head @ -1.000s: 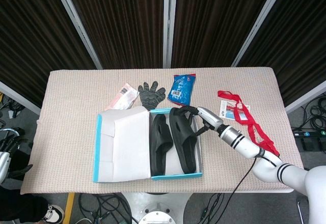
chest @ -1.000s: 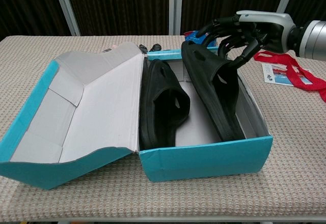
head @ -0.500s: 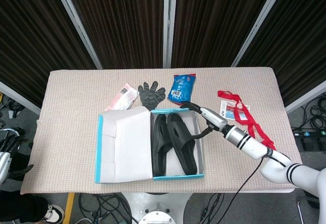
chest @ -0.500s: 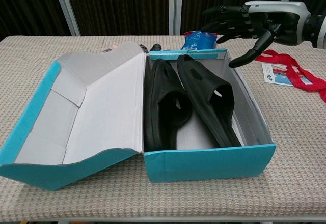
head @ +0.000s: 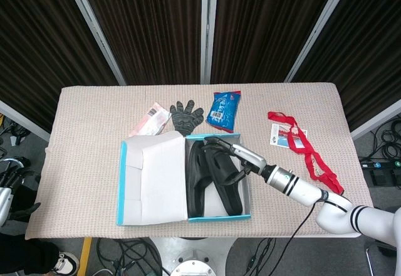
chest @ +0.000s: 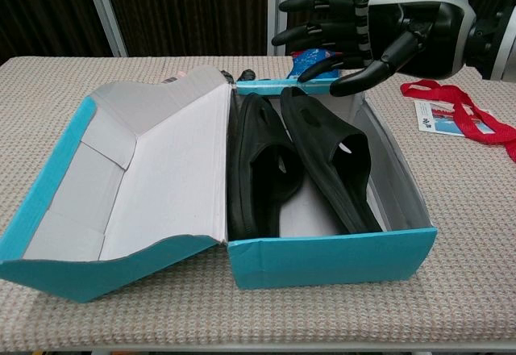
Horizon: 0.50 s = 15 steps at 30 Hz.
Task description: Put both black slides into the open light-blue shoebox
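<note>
The open light-blue shoebox sits at the table's front, its lid folded out to the left. Both black slides lie side by side inside it: one against the lid side, the other to its right, toes pointing away. My right hand hovers over the box's far end with fingers spread, holding nothing; in the head view this hand is above the slides. A small part of my left arm shows at the far left edge, beside the table, with its hand unclear.
Behind the box lie a black glove, a blue packet and a pink-white packet. A red ribbon and a card lie to the right. The box's front wall is near the table's front edge.
My right hand let go of the right slide, which settled flat in the box. The hand lifted, opened its fingers and moved left over the box.
</note>
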Available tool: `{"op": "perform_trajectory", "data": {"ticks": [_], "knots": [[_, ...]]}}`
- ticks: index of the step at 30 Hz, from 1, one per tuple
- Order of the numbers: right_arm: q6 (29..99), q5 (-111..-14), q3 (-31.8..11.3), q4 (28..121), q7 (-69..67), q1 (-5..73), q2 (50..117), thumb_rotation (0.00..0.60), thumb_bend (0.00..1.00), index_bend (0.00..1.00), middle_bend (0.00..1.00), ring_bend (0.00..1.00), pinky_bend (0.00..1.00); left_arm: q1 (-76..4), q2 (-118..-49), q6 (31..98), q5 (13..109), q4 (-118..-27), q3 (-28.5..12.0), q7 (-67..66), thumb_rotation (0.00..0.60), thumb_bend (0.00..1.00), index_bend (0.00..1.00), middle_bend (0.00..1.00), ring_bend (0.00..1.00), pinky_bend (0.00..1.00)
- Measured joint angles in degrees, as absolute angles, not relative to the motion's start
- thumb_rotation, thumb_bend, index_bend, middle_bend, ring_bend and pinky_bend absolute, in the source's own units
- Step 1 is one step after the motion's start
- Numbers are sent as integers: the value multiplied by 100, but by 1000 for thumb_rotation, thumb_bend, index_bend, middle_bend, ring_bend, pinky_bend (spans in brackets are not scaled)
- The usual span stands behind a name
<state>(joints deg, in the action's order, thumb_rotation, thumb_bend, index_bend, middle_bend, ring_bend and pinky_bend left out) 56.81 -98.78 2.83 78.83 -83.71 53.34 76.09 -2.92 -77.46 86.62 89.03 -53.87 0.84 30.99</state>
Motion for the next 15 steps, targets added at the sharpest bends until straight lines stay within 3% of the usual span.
{"op": "perform_trajectory", "data": {"ticks": [9,15], "knots": [[5145,-9822,558,7507,-8555,5486,7891,600,0,0,113,14,240,-288,-7734,8682,8902,-5395,76,3100,600,142,229,172,94,149],[5178,-9790,636,7357,-8673,5491,7940,600,0,0,111,14,243,-293,-7721,8695,8913,-5427,74,3062,600,142,228,172,94,148]]}}
